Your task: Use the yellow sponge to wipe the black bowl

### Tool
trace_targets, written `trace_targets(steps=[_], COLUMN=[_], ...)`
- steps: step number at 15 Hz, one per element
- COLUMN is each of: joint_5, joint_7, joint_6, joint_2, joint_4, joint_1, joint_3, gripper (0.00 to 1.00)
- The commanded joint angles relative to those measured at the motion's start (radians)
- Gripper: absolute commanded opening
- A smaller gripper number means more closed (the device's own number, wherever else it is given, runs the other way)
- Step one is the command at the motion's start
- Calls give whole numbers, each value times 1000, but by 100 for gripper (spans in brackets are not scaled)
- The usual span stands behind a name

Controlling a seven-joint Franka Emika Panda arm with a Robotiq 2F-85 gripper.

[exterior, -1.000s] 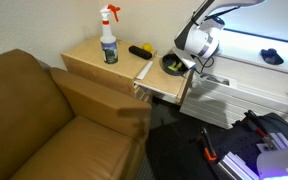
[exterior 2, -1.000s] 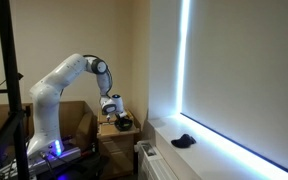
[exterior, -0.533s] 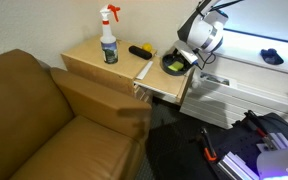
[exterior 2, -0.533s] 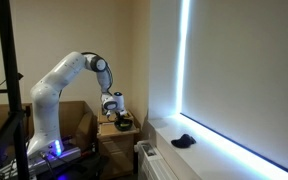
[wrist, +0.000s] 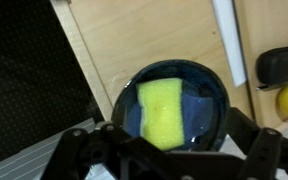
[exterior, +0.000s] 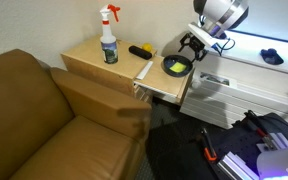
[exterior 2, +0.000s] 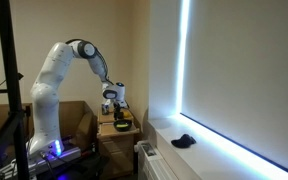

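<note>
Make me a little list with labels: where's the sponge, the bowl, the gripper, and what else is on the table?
bowl: on the table, near its edge
sponge: lying flat inside the bowl
gripper: open, empty, above the bowl
also on table: spray bottle, black object, round yellow object

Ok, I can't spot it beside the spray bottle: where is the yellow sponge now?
In the wrist view the yellow sponge lies flat inside the black bowl, near the edge of the wooden table, directly under the open hand.
</note>
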Motion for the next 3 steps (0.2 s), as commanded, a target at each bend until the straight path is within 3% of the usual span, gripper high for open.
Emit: trace_targets(steps=[1, 3], joint_5=[36, 49], joint_7=[-36, -49], joint_6=[0, -1], joint_2=[-35, -72], joint_4=[-16, -39], joint_1=[-30, -61], joint_3=[34, 65], gripper=[100, 100])
